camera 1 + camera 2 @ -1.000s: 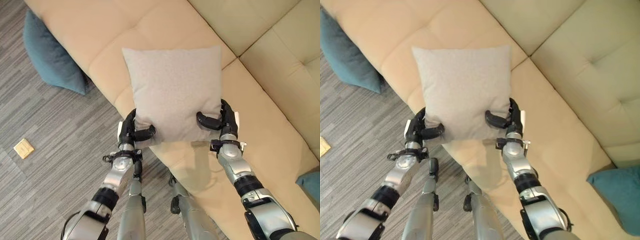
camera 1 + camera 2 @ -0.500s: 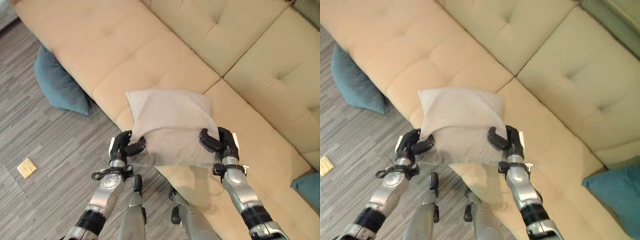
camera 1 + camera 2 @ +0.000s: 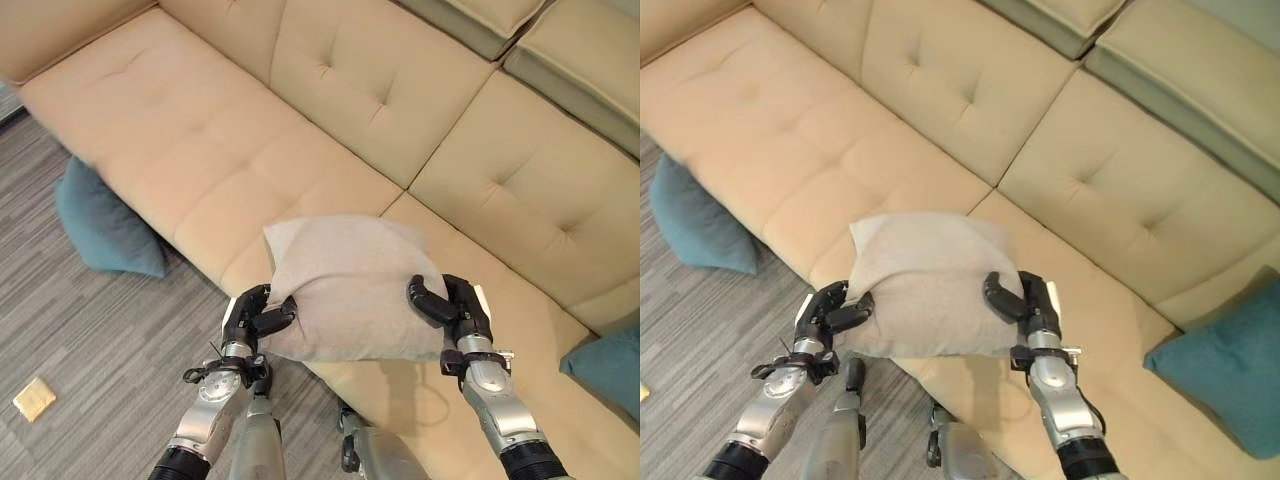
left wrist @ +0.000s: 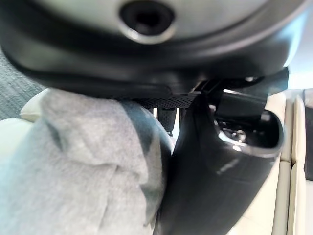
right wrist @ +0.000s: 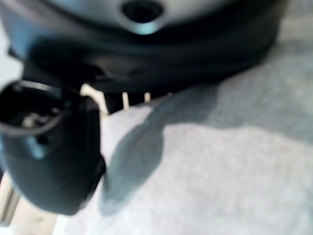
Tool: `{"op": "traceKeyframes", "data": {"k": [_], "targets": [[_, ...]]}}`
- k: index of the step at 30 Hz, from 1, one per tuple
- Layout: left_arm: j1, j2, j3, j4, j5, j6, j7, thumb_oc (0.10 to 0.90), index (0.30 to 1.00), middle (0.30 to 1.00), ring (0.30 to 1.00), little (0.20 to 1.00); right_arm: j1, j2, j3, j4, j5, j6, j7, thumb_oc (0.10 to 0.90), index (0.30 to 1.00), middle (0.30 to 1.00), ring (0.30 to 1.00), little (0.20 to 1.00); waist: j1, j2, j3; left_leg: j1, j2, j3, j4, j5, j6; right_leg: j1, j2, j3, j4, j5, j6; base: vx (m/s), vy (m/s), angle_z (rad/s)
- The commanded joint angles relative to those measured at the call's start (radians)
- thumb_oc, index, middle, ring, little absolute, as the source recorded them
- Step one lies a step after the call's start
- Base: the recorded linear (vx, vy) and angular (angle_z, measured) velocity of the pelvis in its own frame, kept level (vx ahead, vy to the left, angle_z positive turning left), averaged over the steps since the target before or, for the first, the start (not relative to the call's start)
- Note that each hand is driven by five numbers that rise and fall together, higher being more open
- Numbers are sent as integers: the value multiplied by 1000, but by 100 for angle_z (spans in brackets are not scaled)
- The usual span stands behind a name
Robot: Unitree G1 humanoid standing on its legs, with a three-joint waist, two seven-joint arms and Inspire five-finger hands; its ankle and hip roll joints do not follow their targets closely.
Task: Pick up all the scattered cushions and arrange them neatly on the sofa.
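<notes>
While you look down from the head camera, you see the grey cushion (image 3: 352, 290) held up between both hands over the front edge of the sofa (image 3: 350, 110) seat. Your left hand (image 3: 248, 318) has its fingers (image 3: 276, 320) curled onto the cushion's near left corner, and your right hand (image 3: 455, 308) pinches the near right corner. One teal cushion (image 3: 100, 225) lies on the striped grey floor (image 3: 90, 340) against the sofa front; another teal cushion (image 3: 1230, 365) sits at the sofa's right end. A small tan square (image 3: 34, 398) lies on the floor.
</notes>
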Motion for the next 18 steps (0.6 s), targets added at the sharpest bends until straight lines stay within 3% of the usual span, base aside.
{"op": "traceKeyframes", "data": {"k": [1,4,6,8,9,10,11,12,14,15,16,18], "targets": [[46,21,26,-201,26,-125,-75,400,300,300,300,300,-40,64,25,-175,-23,-109,62,400,300,300,300,300,28,-48,-201,16,-15,36,84,-166,23,90,-73,36,131,-196,75,264,482,-17],[61,45,36,-197,49,-116,-76,400,300,300,300,300,-43,85,26,-173,-32,-99,71,400,300,300,300,300,38,-52,-197,82,-39,88,58,-182,65,38,-121,46,275,-125,115,78,351,-64],[76,54,47,-199,70,-116,-81,400,300,300,300,300,-29,99,24,-182,-34,-102,77,400,300,300,300,300,44,-40,-192,121,-46,109,32,-190,83,13,-145,17,362,-117,116,28,276,-51],[85,48,49,-199,84,-113,-86,400,300,300,300,300,-20,104,24,-181,-38,-104,83,400,300,300,300,300,40,-32,-189,172,-61,114,-4,-195,97,-16,-121,-2,417,-117,105,56,179,-33],[85,48,49,-199,84,-113,-86,400,300,300,300,300,-20,104,24,-181,-38,-104,83,400,300,300,300,300,40,-33,-188,173,-61,114,-4,-194,97,-15,-121,-2,417,-117,105,95,165,-23],[92,41,52,-198,84,-114,-91,400,300,300,300,300,-19,102,25,-182,-41,-102,91,400,300,300,300,300,35,-32,-194,204,-77,120,-26,-205,107,-35,-72,-17,402,-141,98,114,163,-25],[88,38,49,-198,82,-114,-88,400,300,300,300,300,-27,99,30,-174,-40,-105,86,400,300,300,300,300,39,-30,-190,224,-91,126,-27,-218,114,-52,-44,-75,371,-160,82,115,162,-30],[88,38,49,-198,82,-114,-88,400,300,300,300,300,-27,98,30,-174,-40,-105,86,400,300,300,300,300,39,-30,-188,226,-91,125,-27,-219,113,-50,-44,-76,370,-160,82,78,92,-40],[84,34,51,-204,84,-116,-88,400,300,300,300,300,-35,100,36,-162,-36,-110,83,400,300,300,300,300,48,-29,-184,238,-100,133,-16,-232,113,-56,-39,-159,327,-165,60,47,31,-38],[80,30,52,-205,90,-116,-93,400,300,300,300,300,-37,101,33,-156,-37,-113,82,400,300,300,300,300,49,-32,-182,235,-103,129,0,-239,112,-55,-35,-166,302,-170,50,68,-39,-22],[75,20,49,-203,92,-117,-99,400,300,300,300,300,-23,92,21,-159,-46,-116,76,400,300,300,300,300,37,-43,-180,229,-109,115,47,-257,104,-29,-3,-113,260,-182,32,50,-48,-10],[71,15,46,-204,90,-119,-104,400,300,300,300,300,-11,81,10,-164,-48,-117,73,400,300,300,300,300,32,-49,-185,216,-114,117,100,-272,97,-7,6,-88,230,-181,20,69,-49,8]]}}
